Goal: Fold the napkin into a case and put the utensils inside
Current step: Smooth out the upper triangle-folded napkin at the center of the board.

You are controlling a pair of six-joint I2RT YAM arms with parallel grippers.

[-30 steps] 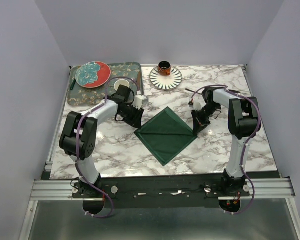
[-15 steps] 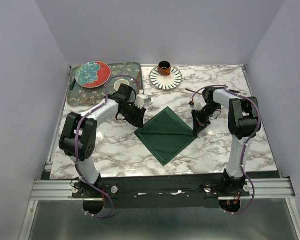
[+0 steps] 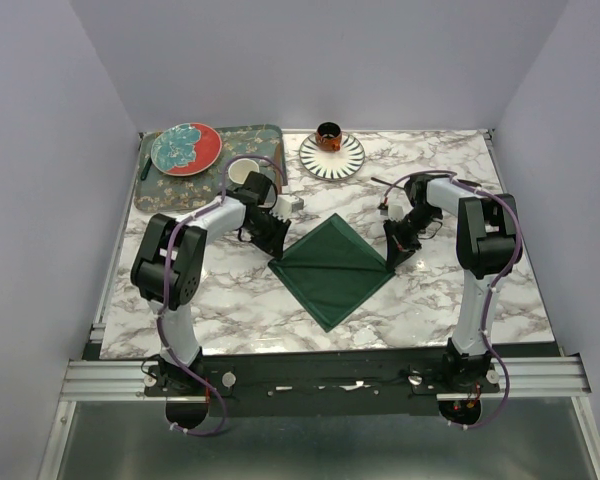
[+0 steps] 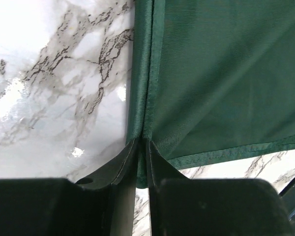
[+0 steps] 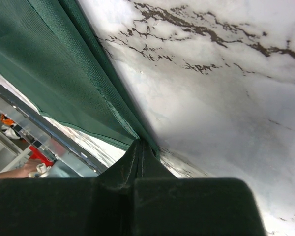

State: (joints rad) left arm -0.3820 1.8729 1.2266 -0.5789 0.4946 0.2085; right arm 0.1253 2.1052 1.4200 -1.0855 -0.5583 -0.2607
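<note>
The dark green napkin (image 3: 332, 268) lies flat as a diamond in the middle of the marble table. My left gripper (image 3: 272, 243) is shut on the hem near its left corner; in the left wrist view the jaws (image 4: 141, 150) pinch the folded edge of the napkin (image 4: 226, 73). My right gripper (image 3: 393, 258) is shut on its right corner; in the right wrist view the jaws (image 5: 140, 147) pinch the tip of the napkin (image 5: 54, 64). No narrow case shape shows. I cannot make out the black fork and knife.
A floral tray (image 3: 270, 135) at the back left holds a red and teal plate (image 3: 185, 148) and a white cup (image 3: 242, 168). A striped plate (image 3: 332, 157) with a small dark cup (image 3: 328, 132) stands at the back centre.
My left arm has swung a little to the right, with its gripper staying at the napkin's left corner. The right arm and the napkin have barely moved.
</note>
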